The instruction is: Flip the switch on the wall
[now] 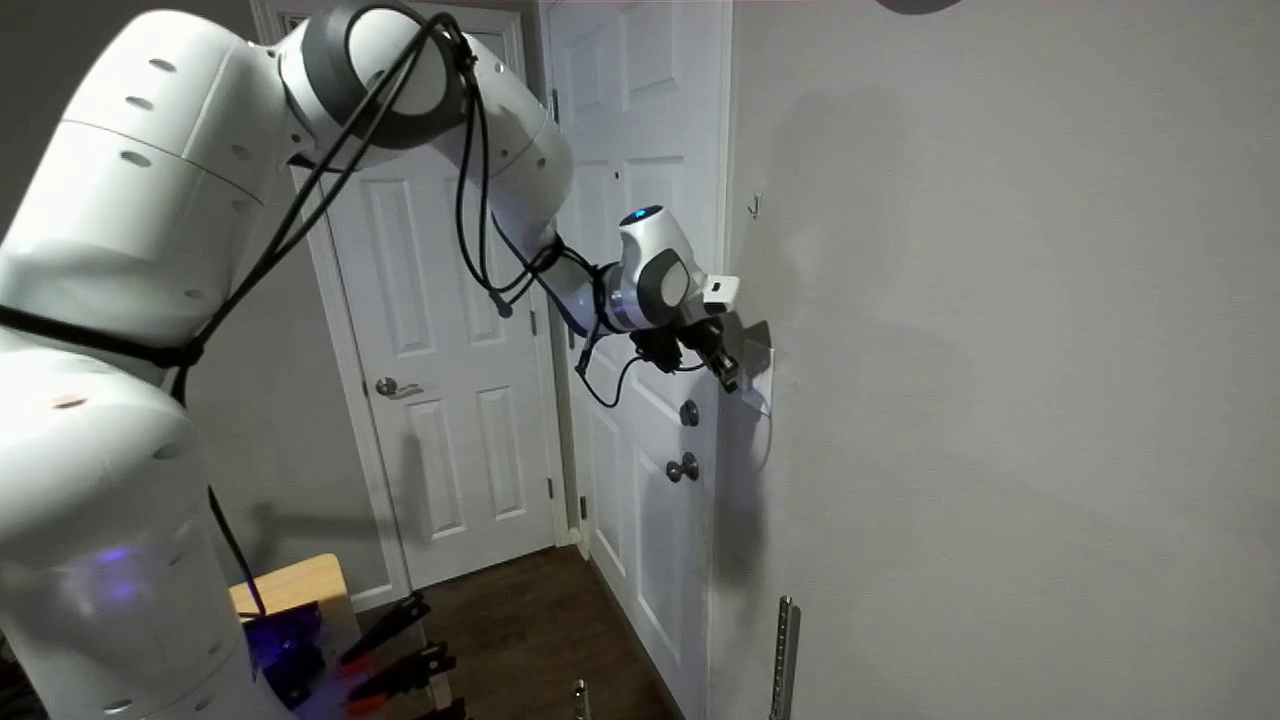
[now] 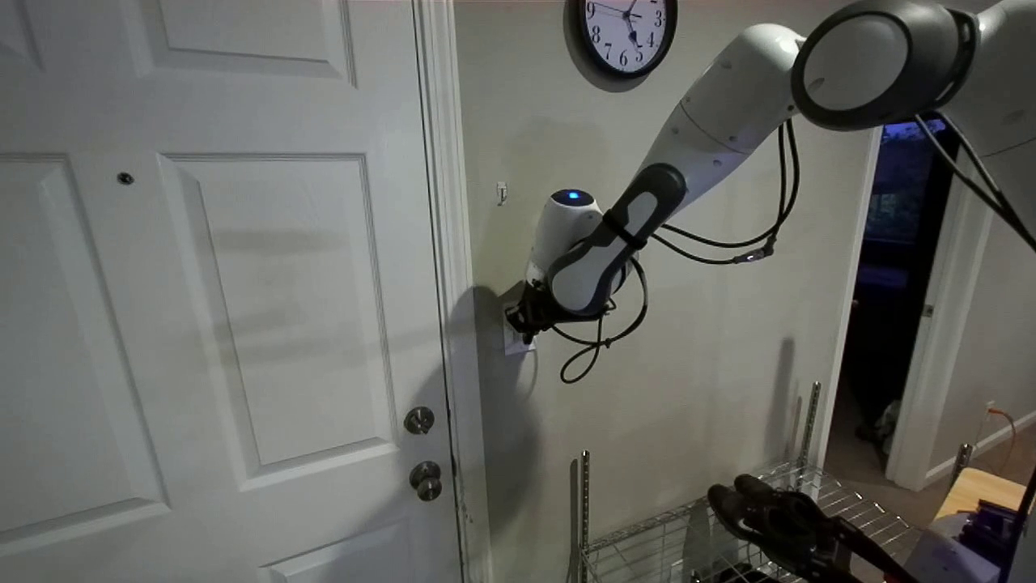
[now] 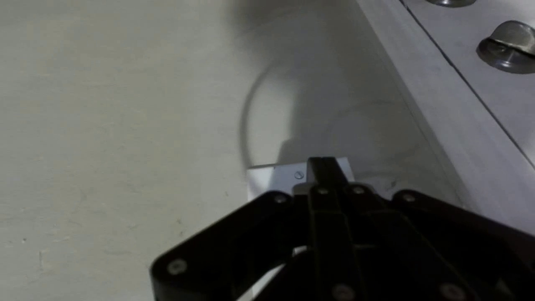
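The switch is a small white plate on the pale grey wall, beside the door frame. It also shows in an exterior view and in the wrist view, with a screw near one edge. My gripper is shut, its fingertips together with nothing seen between them. It lies over the plate and hides much of it, including the toggle. The gripper is also right at the plate in both exterior views. I cannot tell whether the fingertips touch it.
A white panelled door with a round knob and a deadbolt is beside the switch. A hook and a clock are above. A wire shelf with upright posts stands below along the wall. Cables hang from the arm.
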### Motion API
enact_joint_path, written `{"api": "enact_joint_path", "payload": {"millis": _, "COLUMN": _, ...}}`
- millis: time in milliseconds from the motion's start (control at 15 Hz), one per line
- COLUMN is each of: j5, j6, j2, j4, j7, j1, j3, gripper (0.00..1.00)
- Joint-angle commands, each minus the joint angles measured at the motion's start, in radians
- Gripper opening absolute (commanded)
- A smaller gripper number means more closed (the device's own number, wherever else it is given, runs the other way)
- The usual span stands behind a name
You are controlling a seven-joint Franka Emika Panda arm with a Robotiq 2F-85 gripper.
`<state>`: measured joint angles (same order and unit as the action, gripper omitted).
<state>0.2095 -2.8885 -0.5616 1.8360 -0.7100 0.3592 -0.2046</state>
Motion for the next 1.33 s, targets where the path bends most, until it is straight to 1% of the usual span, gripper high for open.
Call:
{"api": "enact_joint_path", "payload": {"millis": 0, "j5": -0.021, "j6": 0.005, "j2": 0.013, "j4": 0.027, "j7": 0.028, "j1": 0.002, "j3": -0.006, "gripper": 0.01}}
{"api": "enact_joint_path", "payload": {"millis": 133, "j5": -0.038, "j6": 0.016, "j2": 0.000, "j4": 0.010, "j7": 0.046, "j1": -0.021, "j3": 0.013, "gripper": 0.01}}
{"api": "enact_joint_path", "payload": {"millis": 467, "j5": -0.043, "j6": 0.038, "j2": -0.027, "j4": -0.036, "j7": 0.059, "j1": -0.044, "j3": 0.020, "gripper": 0.01}}
{"api": "enact_joint_path", "payload": {"millis": 733, "j5": -0.042, "j6": 0.056, "j2": -0.056, "j4": -0.095, "j7": 0.073, "j1": -0.053, "j3": 0.031, "gripper": 0.01}}
{"api": "enact_joint_path", "payload": {"millis": 1000, "j5": -0.073, "j6": 0.081, "j2": -0.091, "j4": -0.154, "j7": 0.106, "j1": -0.075, "j3": 0.069, "gripper": 0.01}}
{"api": "enact_joint_path", "payload": {"millis": 1267, "j5": -0.069, "j6": 0.098, "j2": -0.124, "j4": -0.208, "j7": 0.092, "j1": -0.060, "j3": 0.039, "gripper": 0.01}}
